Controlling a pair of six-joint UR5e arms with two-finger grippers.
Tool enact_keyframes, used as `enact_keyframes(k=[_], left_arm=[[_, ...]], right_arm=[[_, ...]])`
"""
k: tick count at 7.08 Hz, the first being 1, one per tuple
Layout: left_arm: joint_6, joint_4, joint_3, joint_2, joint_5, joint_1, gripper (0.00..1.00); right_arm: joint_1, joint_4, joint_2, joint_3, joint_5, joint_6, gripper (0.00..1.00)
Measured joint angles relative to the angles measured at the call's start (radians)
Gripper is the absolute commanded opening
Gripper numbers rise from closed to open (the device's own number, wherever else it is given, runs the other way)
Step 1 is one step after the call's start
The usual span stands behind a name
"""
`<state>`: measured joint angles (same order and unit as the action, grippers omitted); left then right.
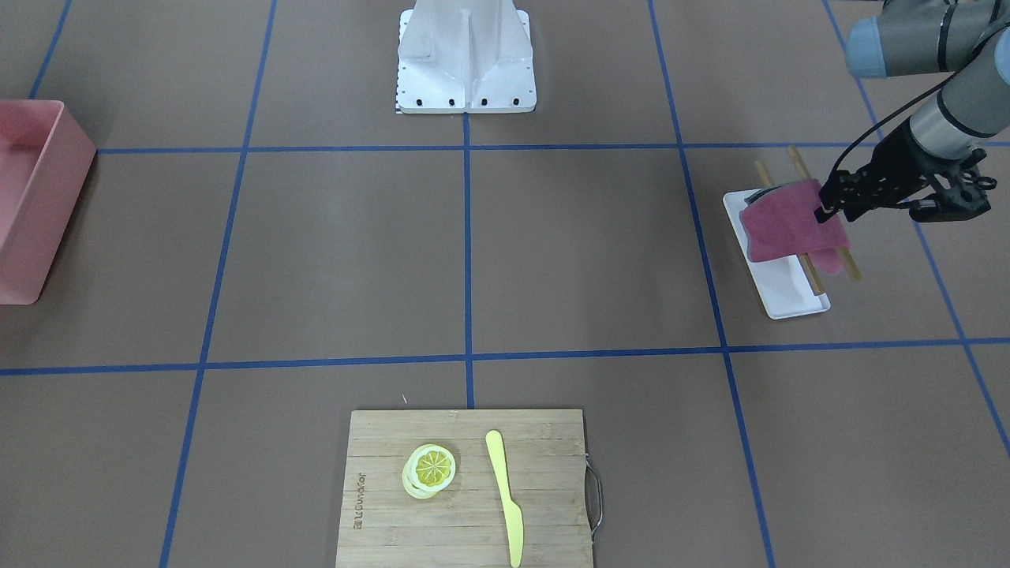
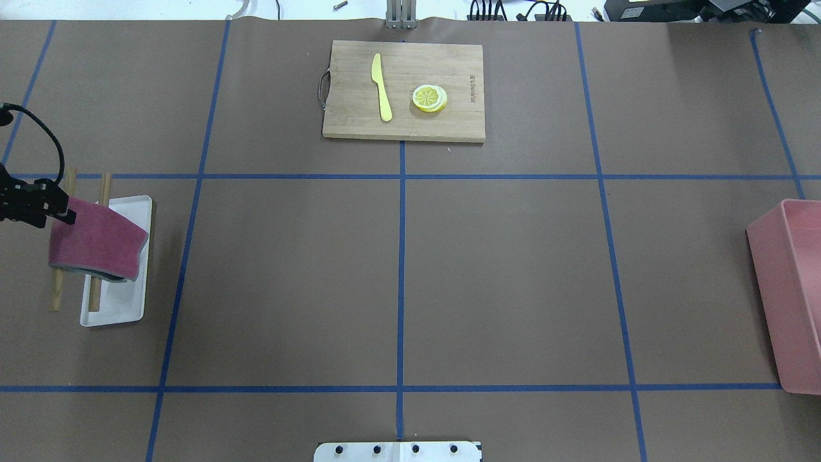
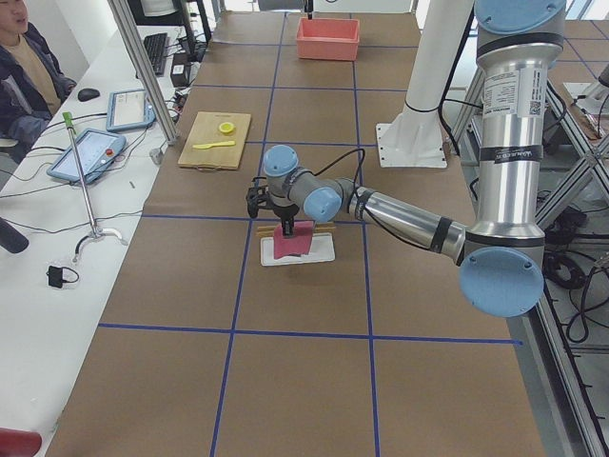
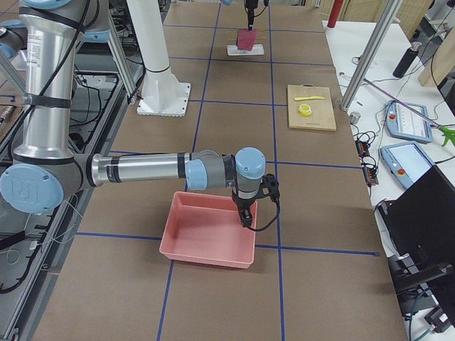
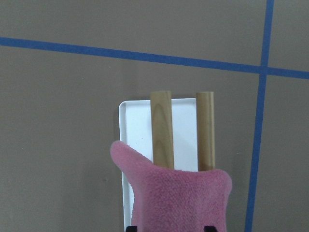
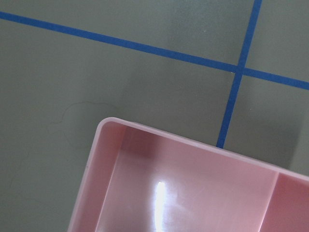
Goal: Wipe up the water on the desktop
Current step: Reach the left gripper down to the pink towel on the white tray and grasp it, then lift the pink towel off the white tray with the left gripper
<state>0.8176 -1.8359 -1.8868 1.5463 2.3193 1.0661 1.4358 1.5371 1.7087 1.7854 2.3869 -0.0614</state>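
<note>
My left gripper is part open at one edge of the cloth, near the left end of the tabletop. The cloth sags over two rods that are held up lengthwise above the tray. My right gripper hangs over the bin near the right end, and I can't tell how wide it is open.

The desktop spreads brown and taped between the two ends. I can make out no wet patch on it, so the first risk is wiping the wrong square.

I have yet to grip the floppy thing. It may slip out if it snags, or bunch up so that little of it meets the surface. If the hanging part catches a rod as I pull away, the rod could be dragged along.

The cloth is fuzzy, fleece-like and magenta, with a greyish underside showing at its lower edge. It looks soft and probably absorbent. The rods are smooth, round, pale wood. The tray is white, shallow and round-cornered, and looks light. The desktop is matte and paper-like, so hard rubbing might scuff it.
</note>
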Motion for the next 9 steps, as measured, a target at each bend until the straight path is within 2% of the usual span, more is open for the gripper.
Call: enact_keyframes(k=[4,5,7,9], left_arm=[[0.0,0.001,0.01,0.002,0.001,-0.005,0.54],[0.0,0.001,0.014,0.003,0.001,-0.007,0.48],[0.0,0.0,0.016,0.004,0.001,-0.01,0.04],[0.0,0.001,0.015,0.007,0.005,-0.01,0.0]], right_arm=[[0.0,0.0,0.001,-0.001,0.0,0.0,1.0],[0.0,0.0,0.001,-0.001,0.0,0.0,1.0],[0.0,0.0,0.001,-0.001,0.0,0.001,1.0],[0.0,0.0,0.002,-0.001,0.0,0.001,1.0]])
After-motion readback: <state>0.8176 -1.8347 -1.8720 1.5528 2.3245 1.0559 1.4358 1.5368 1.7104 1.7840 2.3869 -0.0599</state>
